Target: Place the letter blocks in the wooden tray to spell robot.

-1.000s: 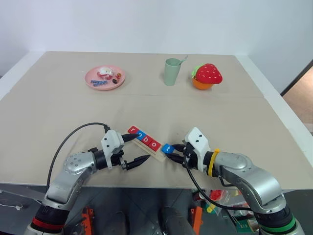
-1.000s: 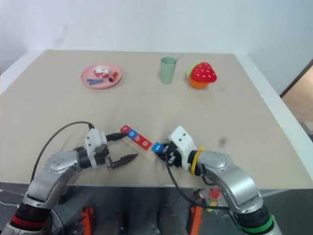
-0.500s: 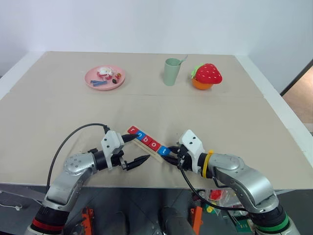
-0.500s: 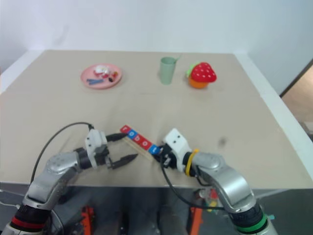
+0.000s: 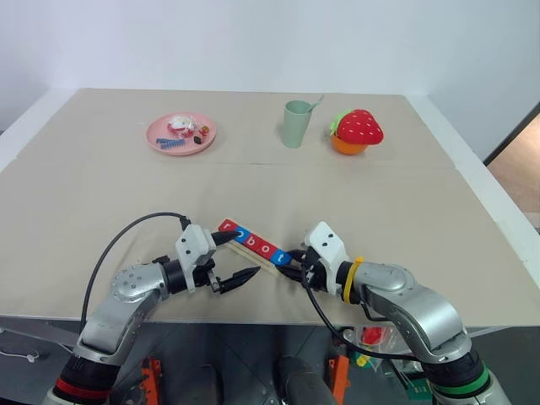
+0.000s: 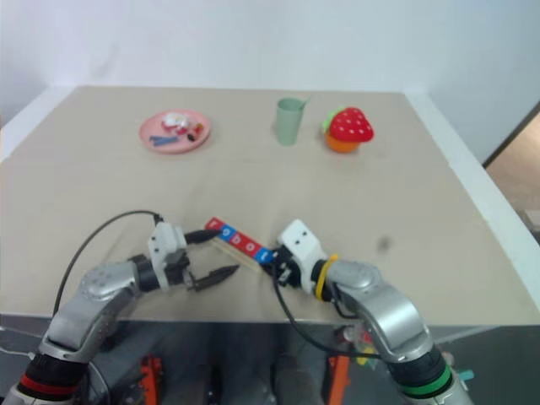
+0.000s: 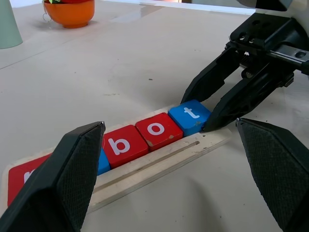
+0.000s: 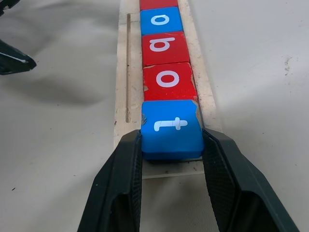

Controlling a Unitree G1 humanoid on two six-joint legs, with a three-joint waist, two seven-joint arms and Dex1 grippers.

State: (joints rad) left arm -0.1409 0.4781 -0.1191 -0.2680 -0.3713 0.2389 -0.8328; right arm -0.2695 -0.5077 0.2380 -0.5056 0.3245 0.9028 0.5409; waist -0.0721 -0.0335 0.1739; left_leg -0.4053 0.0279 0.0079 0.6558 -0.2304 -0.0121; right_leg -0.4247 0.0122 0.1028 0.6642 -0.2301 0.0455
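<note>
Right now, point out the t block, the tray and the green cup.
t block (image 8: pixel 171 126), right wrist view, its blue top face.
tray (image 7: pixel 159 166), left wrist view, bare wood beside the blocks.
green cup (image 5: pixel 296 125), left eye view, its side wall.

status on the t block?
Right claw shut on t block, seated at tray end. Left claw open, empty. Nothing blocking.

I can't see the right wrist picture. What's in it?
The right end effector grips a blue t block at the end of a wooden tray. Beyond it in the tray sit a red o, red b and blue o.
</note>
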